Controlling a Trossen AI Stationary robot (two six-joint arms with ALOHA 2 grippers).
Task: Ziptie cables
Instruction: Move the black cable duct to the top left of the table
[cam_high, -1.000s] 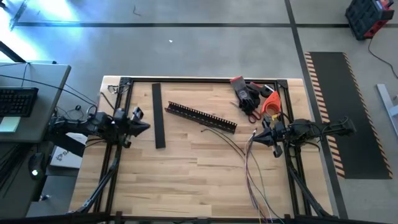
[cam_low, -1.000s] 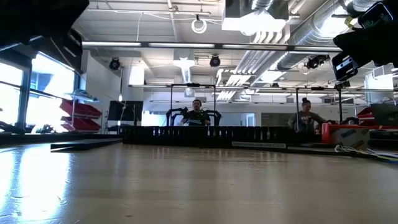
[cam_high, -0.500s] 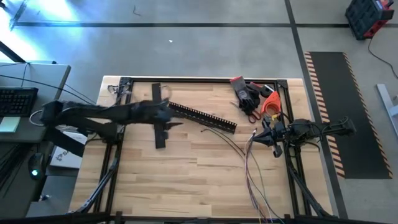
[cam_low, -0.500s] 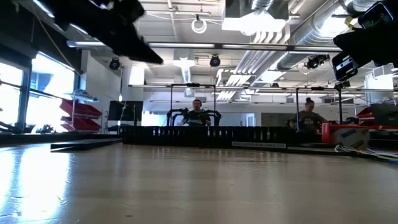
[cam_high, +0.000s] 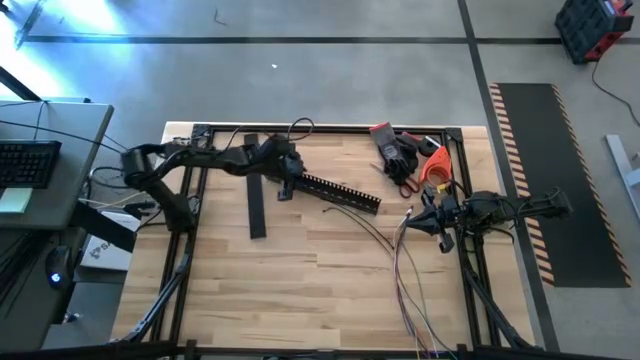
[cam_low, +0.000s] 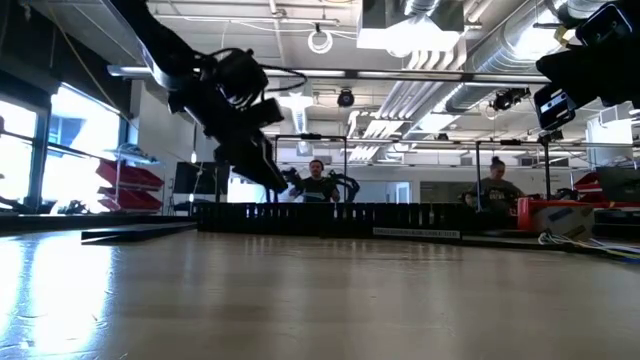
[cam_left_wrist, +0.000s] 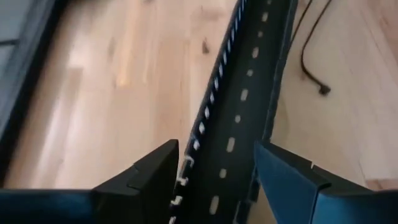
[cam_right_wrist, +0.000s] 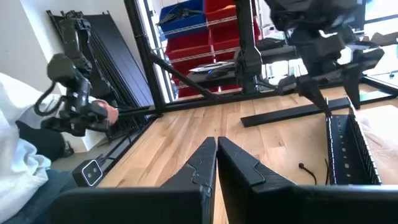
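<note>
The cables (cam_high: 405, 280), thin dark, reddish and whitish wires, lie on the table's right side and run toward its near edge. One dark wire end (cam_left_wrist: 320, 90) lies beside the long black slotted rail (cam_high: 325, 188). My left gripper (cam_high: 287, 188) hangs open over the rail's left end. In the left wrist view its fingers (cam_left_wrist: 155, 177) stand on either side of the rail (cam_left_wrist: 249, 81). The low view shows them just above the rail (cam_low: 330, 216). My right gripper (cam_high: 412, 216) is shut, with nothing seen between its fingers, next to the cables' far ends.
A flat black strip (cam_high: 255, 185) lies left of the rail. Dark gloves (cam_high: 398, 150) and an orange-handled tool (cam_high: 432, 165) sit at the far right corner. A black frame (cam_high: 330, 129) borders the table. People stand in the room behind, and a white sleeve (cam_right_wrist: 18, 155) shows nearby.
My left gripper has swung from the table's left edge toward the right and the far edge. It has come down into the low view and now hangs over the rail's left end. The right arm, the rail and the cables have kept still.
</note>
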